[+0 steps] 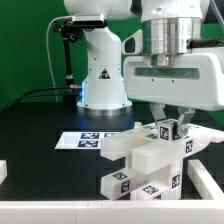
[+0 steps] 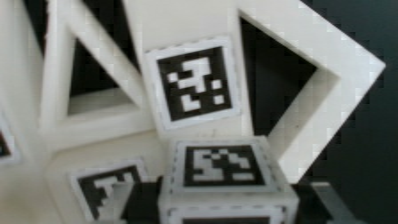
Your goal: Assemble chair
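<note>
While the claw (image 1: pixel 171 127) grips it, the chair (image 1: pixel 140 160) lies slanted lengthwise.

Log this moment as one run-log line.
hand: closed on tagged chair part | position: over other chair parts | marker board: flat on table

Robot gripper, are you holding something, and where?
The gripper seems shut on the small white tagged plastic cube atop the white blocky chair parts, one finger on each side.

The chair parts (image 1: pixel 140 160) are showing white, wearing black-and-white square tags (image 2: pixel 192 82); the table (image 1: pixel 30 125) is looking black, the backdrop (image 1: pixel 25 50) green.
</note>
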Controlling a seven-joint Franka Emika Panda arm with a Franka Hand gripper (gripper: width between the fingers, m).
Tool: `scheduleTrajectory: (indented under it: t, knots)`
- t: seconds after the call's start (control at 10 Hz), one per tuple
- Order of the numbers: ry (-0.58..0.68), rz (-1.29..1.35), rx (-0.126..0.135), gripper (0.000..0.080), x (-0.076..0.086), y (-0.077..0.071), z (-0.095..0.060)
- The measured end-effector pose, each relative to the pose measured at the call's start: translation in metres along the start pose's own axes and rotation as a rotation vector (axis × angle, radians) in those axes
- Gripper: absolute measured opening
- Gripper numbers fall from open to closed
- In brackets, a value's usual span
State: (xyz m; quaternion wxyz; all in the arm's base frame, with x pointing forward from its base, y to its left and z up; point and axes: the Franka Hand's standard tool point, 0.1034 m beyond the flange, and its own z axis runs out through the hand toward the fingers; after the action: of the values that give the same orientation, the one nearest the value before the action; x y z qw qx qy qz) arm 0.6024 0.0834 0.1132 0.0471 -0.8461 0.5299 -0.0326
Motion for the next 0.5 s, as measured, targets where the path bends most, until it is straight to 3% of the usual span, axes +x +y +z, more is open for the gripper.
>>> scheduleTrajectory:
  t: [0.5]
  knots:
    - [-0.036, 0.451, 0.016, 0.0284, -0.0053, -0.0025, 0.0008]
